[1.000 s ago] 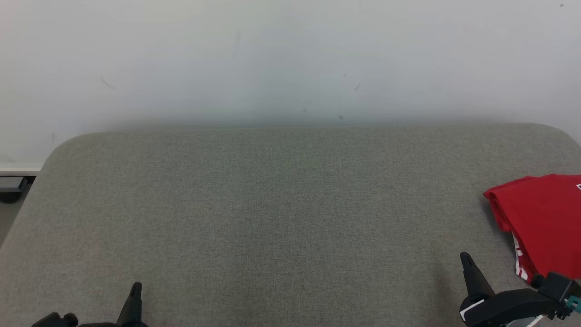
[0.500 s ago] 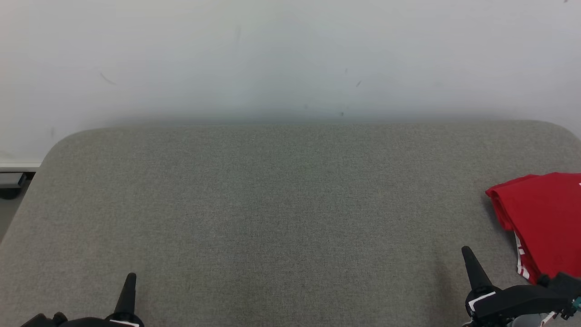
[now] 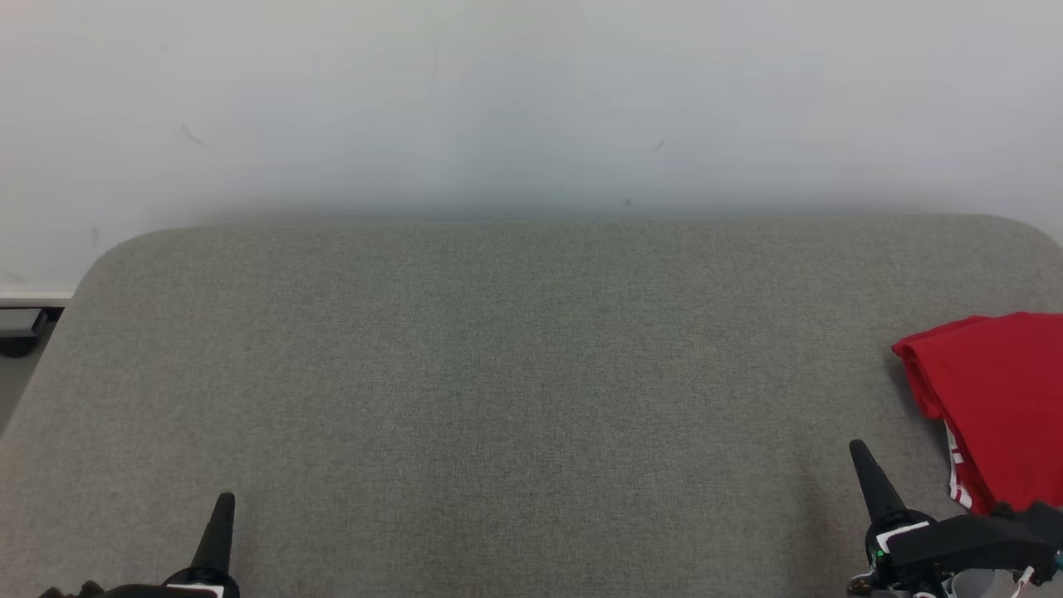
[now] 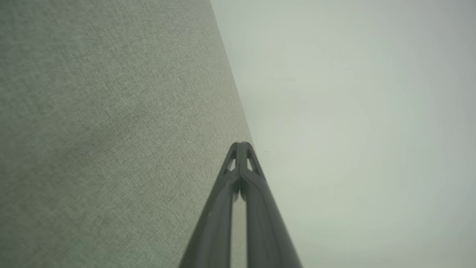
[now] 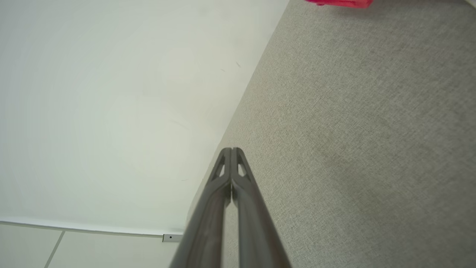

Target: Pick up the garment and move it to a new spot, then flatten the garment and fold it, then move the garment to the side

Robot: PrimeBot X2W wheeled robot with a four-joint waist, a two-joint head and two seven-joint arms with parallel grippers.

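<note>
Over the last second the right claw (image 3: 860,455) and left claw (image 3: 222,503) have only drifted slightly while the head camera shifted. Both have their fingers pressed together and hold nothing above the grey fabric-covered table (image 3: 531,374). The folded red cloth garment (image 3: 996,399) lies just right of the right claw, apart from it and unmoved, so the task looks finished.

Grey fabric-covered surface (image 3: 498,374), rounded far corners, lower two-thirds of frame. White wall (image 3: 531,100) w/ faint scuffs, top. Dark object (image 3: 21,324), mid-left edge.
</note>
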